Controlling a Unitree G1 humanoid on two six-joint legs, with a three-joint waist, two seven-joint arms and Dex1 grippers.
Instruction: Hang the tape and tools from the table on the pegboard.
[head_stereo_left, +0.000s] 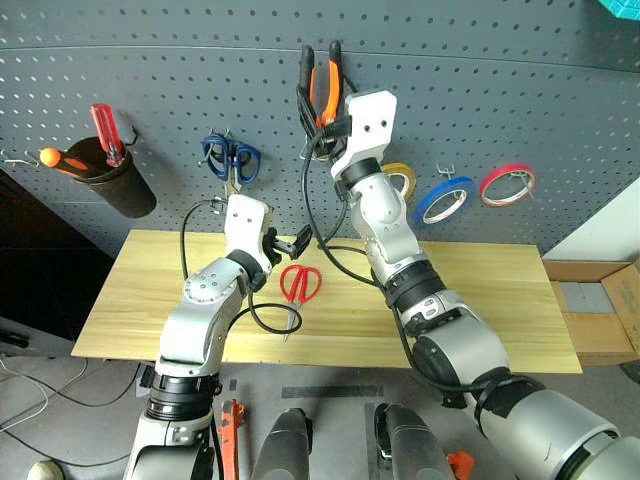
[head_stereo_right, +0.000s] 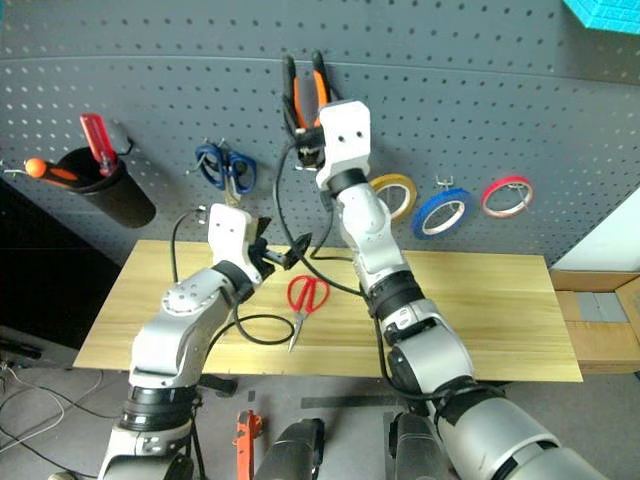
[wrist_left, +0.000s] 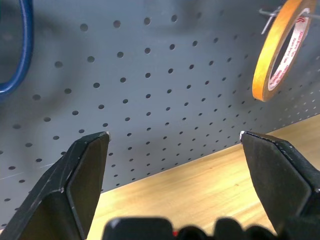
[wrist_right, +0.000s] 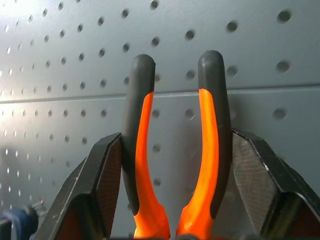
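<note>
**Orange-and-black pliers held up against the pegboard, red scissors on the table**

The orange-and-black-handled pliers (wrist_right: 175, 150) are clamped between the two black fingers of the right gripper (head_stereo_left: 322, 100), handles pointing up, raised in front of the dark grey perforated pegboard (head_stereo_left: 500, 80).

Nearest the robot, the long light-wood plank table (head_stereo_left: 480, 310) carries the red-handled scissors with steel blades (head_stereo_left: 298, 288), lying flat near the middle of the top with the blades pointing toward the near edge. A black cable loops on the wood just beside them.

Above the table's middle, the left gripper (wrist_left: 175, 137) hovers with its jaws spread wide and nothing between them, pointing toward the board's lower part.

On the board behind, from the robot's left: a black cup holder (head_stereo_left: 115, 185) with a red-handled screwdriver (head_stereo_left: 105, 130) and an orange-handled screwdriver (head_stereo_left: 60, 160) standing in it; blue-handled scissors (head_stereo_left: 230, 160) hanging from a hook; then, past the right arm, a yellow tape roll (head_stereo_left: 403, 180) partly hidden by that arm, the thin blue tape roll (head_stereo_left: 443, 200) on its hook, and a red tape roll (head_stereo_left: 507, 185) furthest right.
</note>
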